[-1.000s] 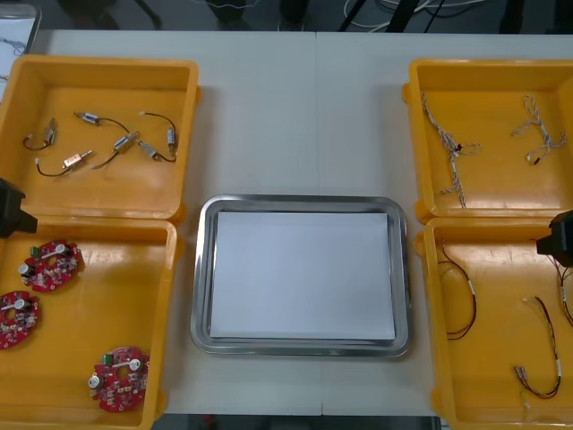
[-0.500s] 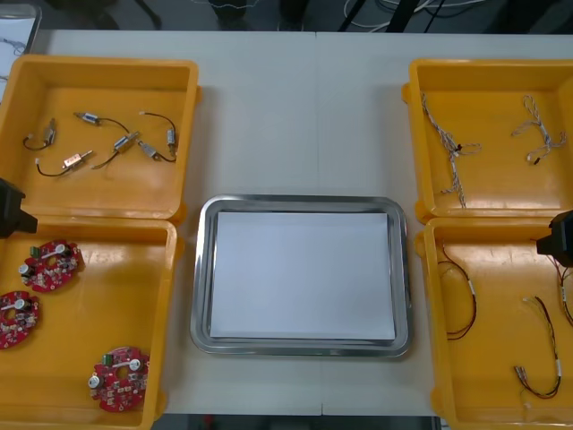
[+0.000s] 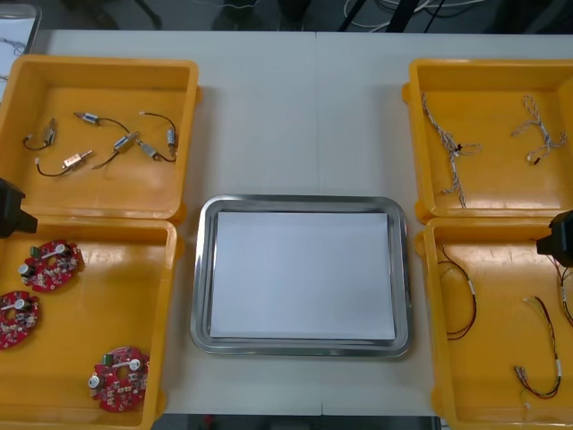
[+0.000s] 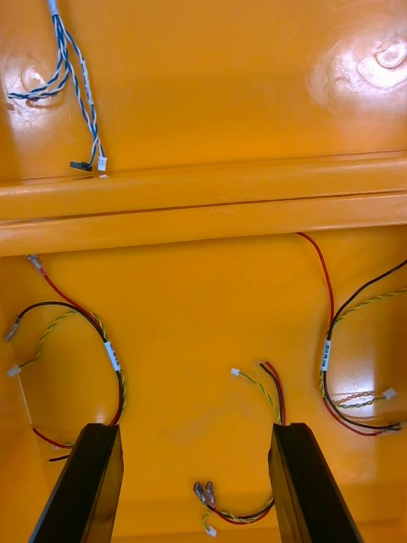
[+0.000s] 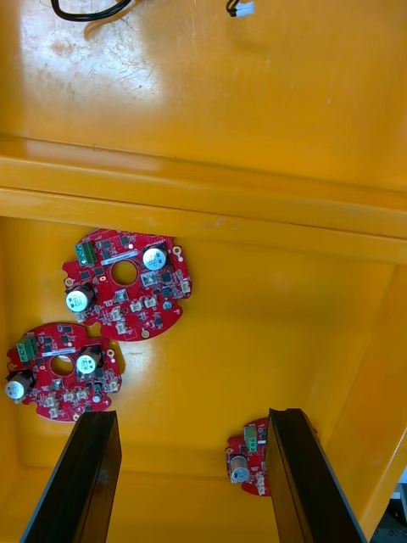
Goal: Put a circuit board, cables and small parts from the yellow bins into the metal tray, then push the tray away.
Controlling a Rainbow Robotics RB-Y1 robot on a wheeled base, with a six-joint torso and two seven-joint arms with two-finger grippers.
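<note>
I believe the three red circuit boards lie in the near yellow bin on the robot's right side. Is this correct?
Not quite. The front view shows the three red circuit boards in the near yellow bin on the robot's left side, not its right.

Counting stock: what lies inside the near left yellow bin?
Three round red circuit boards lie in that yellow bin. In the left wrist view, the left gripper covers part of one.

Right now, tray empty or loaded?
Empty: the metal tray is bare white inside; circuit boards, cables and small metal parts lie in the yellow bins.
</note>
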